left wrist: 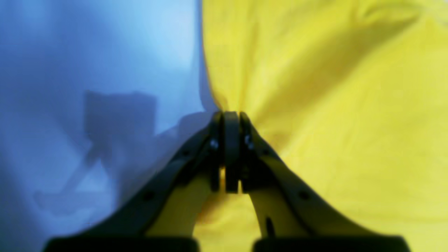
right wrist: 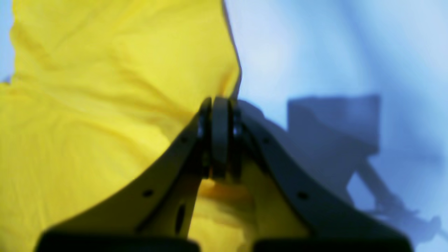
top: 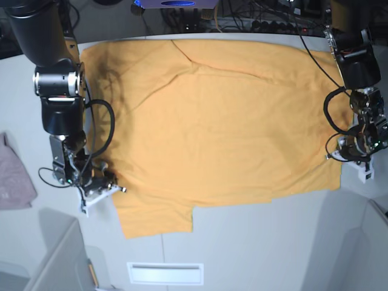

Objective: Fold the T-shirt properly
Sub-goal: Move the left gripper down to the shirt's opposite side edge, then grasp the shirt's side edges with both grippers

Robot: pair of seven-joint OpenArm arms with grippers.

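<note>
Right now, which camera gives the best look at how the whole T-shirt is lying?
The base view: it shows the T-shirt spread flat across the table, sleeve included. The two wrist views show only blurred yellow cloth at the edges, where the left gripper and right gripper are shut on it.

Both wrist views blurred throughout; cloth weave and table texture unreadable. Left gripper (left wrist: 231,117): base cut off by bottom edge; cloth between tips too blurred to confirm. Right gripper (right wrist: 220,103): base cut off likewise; fold beneath jaws smeared. T-shirt (top: 218,121): script lettering undetectable in base view; left edge hidden behind arm at frame left; collar indistinguishable. Pink-grey cloth (top: 13,179) cut off by left edge. Cable clutter (top: 242,21) along top edge too small to identify.
</note>
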